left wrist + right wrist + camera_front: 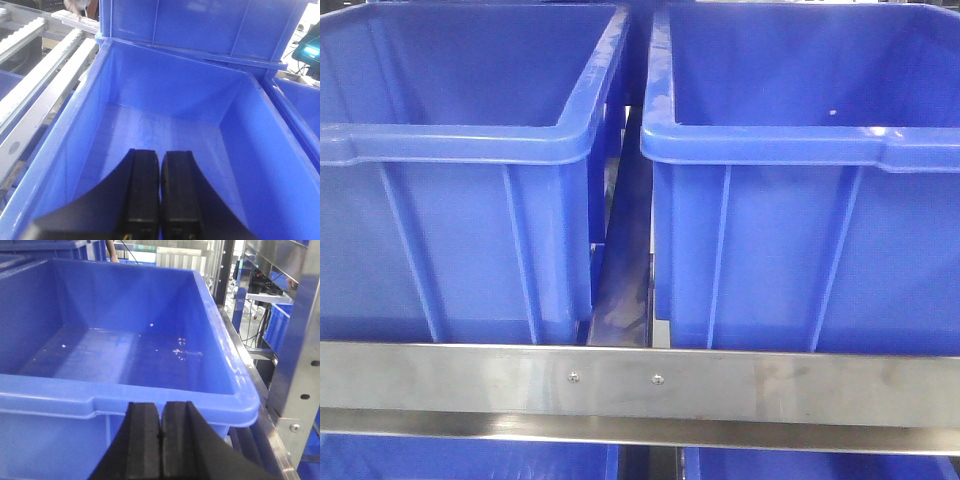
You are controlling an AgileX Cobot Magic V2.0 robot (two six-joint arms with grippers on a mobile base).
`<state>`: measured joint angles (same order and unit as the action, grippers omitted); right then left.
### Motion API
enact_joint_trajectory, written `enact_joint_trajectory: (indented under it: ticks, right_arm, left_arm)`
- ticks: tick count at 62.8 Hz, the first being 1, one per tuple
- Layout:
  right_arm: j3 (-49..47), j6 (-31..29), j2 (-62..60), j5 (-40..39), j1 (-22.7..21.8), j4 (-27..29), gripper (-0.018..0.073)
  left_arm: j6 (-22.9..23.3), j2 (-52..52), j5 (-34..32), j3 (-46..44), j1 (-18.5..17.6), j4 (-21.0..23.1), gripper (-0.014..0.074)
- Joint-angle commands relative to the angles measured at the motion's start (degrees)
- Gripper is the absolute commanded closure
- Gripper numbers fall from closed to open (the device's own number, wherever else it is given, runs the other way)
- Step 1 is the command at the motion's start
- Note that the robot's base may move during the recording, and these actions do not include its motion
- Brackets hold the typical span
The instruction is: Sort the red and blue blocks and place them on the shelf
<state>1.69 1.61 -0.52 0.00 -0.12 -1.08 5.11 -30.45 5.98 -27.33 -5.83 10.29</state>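
Fingers of the left end effector (160,200) sit pressed together at the bottom of the left wrist view, empty, over the floor of a blue bin (165,135). The right end effector (161,440) is likewise pressed together and empty, low in its frame, just before another bin's rim (150,400). Farther off, the shelf (640,385) rail crosses the lower front view. Neither block shows anywhere. I judge such small cubes light, stiff and fairly grippy; pinch opposite flat faces squarely.
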Motion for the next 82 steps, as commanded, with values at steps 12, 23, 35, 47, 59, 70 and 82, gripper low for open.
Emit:
enact_joint_trajectory:
  ticks: [12, 23, 35, 47, 59, 70, 82]
  right_arm:
    - [-1.17, 0.26, -1.23, -6.15, 0.20, 0.70, 0.0502]
    - [-1.17, 0.26, -1.23, -6.03, 0.20, 0.71, 0.0502]
    - [-1.17, 0.26, -1.23, -6.03, 0.20, 0.71, 0.0502]
    - [-1.17, 0.26, -1.23, -6.03, 0.20, 0.71, 0.0502]
    - [-1.17, 0.26, -1.23, -6.03, 0.20, 0.71, 0.0502]
    - [-1.17, 0.26, -1.23, -6.03, 0.20, 0.71, 0.0502]
    - [-1.17, 0.26, -1.23, -6.03, 0.20, 0.71, 0.0502]
  left_arm:
    - [0.51, -0.43, -4.70, -1.70, 0.05, 0.43, 0.0472]
    - [0.51, -0.43, -4.70, -1.70, 0.05, 0.43, 0.0472]
    - [0.51, -0.43, -4.70, -1.70, 0.05, 0.43, 0.0472]
    - [0.51, -0.43, -4.70, -1.70, 0.05, 0.43, 0.0472]
    - [0.26, -0.43, -4.82, -1.19, 0.05, 0.01, 0.0472]
    - [-10.66, 5.06, -14.15, 5.91, 1.25, 0.26, 0.0472]
    - [-10.66, 14.12, -14.41, 15.23, 1.25, -0.55, 0.0472]
